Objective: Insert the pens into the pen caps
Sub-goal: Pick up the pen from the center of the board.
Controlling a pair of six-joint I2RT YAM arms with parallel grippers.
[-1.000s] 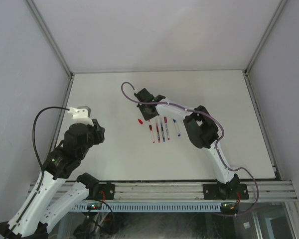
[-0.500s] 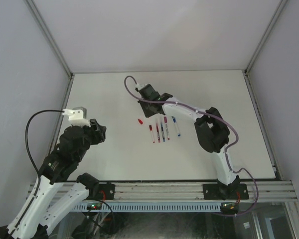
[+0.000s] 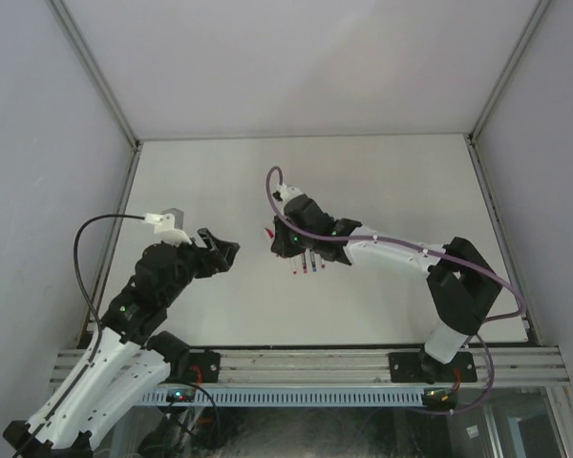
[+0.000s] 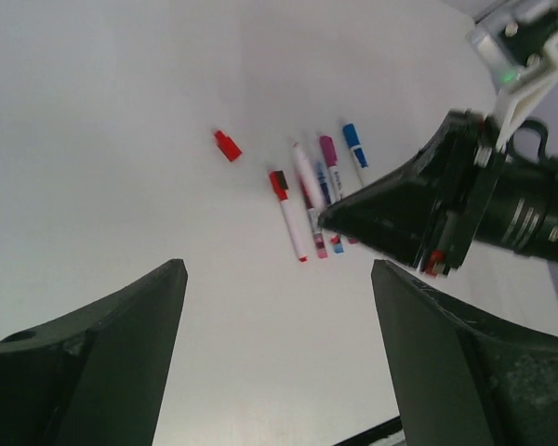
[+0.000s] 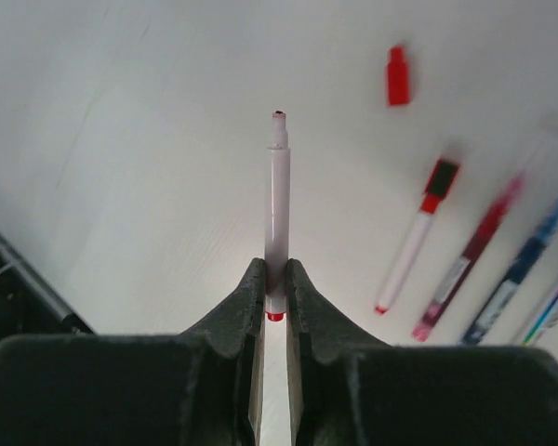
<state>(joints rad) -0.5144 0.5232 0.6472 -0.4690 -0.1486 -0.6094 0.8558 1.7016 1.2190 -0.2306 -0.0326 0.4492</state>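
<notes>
My right gripper [image 5: 275,269] is shut on a white pen [image 5: 277,204] with a red rear end. The pen's bare tip points away from the wrist, above the table. A loose red cap [image 5: 397,74] lies beyond it to the right, and also shows in the top view [image 3: 268,232]. Several more pens [image 5: 417,237] lie side by side to the right, seen too in the left wrist view [image 4: 288,218]. My left gripper [image 4: 277,269] is open and empty, facing the red cap [image 4: 227,146] and the right gripper [image 4: 418,209]. In the top view the left gripper [image 3: 224,250] sits left of the right gripper [image 3: 285,239].
The white table [image 3: 401,191] is walled by grey panels at the back and both sides. The right arm's purple cable [image 3: 382,243] runs along its forearm above the pen row. A metal rail [image 3: 315,363] lines the near edge.
My right gripper has come nearer and higher from the far end of the pen row, now holding a pen. My left gripper has swung right towards the pens.
</notes>
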